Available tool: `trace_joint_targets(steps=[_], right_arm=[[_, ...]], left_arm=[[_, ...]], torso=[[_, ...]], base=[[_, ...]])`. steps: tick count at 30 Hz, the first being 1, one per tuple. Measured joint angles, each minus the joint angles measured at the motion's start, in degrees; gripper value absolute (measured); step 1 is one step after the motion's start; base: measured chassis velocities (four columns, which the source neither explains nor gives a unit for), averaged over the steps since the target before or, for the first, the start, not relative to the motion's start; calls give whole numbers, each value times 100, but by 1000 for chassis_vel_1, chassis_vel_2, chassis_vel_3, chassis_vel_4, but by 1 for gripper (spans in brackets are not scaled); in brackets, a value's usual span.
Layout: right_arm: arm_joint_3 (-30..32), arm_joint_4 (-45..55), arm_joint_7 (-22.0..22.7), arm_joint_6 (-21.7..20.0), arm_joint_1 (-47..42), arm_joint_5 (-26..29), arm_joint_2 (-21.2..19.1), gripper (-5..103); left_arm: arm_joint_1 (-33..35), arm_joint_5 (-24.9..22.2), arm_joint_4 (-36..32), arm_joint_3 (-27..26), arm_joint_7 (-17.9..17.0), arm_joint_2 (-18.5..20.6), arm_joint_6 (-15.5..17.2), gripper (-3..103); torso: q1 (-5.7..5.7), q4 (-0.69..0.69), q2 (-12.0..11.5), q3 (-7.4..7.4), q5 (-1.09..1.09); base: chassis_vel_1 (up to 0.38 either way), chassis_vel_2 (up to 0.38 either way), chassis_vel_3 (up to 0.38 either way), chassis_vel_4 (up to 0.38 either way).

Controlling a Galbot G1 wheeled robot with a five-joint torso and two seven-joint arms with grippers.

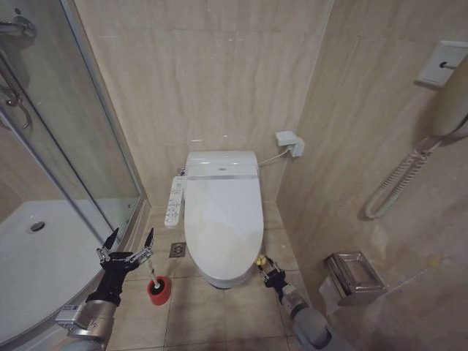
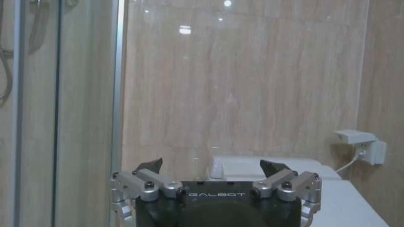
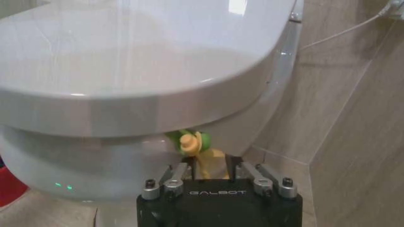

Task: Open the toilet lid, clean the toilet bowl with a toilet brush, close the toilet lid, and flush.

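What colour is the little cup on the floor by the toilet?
Red: the round plastic brush holder cup, clearest in the head view.

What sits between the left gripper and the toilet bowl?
In the head view, the toilet brush in its red cup holder stands on the floor tiles between the left gripper and the toilet bowl.

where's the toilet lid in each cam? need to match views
Head view: toilet lid closed, centre of frame, right hand by its front right edge.
Left wrist view: lid's surface at the lower right, beyond the left hand.
Right wrist view: lid's top surface and front edge span the top, yellow ring hanging below.
Shared landmark: the lid itself.
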Motion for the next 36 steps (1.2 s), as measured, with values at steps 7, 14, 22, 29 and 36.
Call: trace_joint_targets(steps=[7,14,22,29,36], right_arm=[[43,6,-16,43,-46,-25,24,28],[215,109,8,77,-167,-31,-37,2],[572,373,66,99,-316,40,-168,2],[976,823,196,13,-452,346,-126,2],[1306,1346,350,-109,-527,518,-47,2]], left_arm=[[0,0,0,0,0,0,0,100],[0,0,0,0,0,0,0,100],[0,0,0,0,0,0,0,100],[1,0,0,0,0,0,0,100],[0,0,0,0,0,0,0,100]], torso=[[0,-2,0,0,-1],[0,-4,0,0,-3],[0,-3,1,0,-2],[0,-6,1,0,-2],[-2,-6,1,0,-5]], base=[[0,0,0,0],[0,0,0,0],[0,0,0,0],[0,0,0,0],[0,0,0,0]])
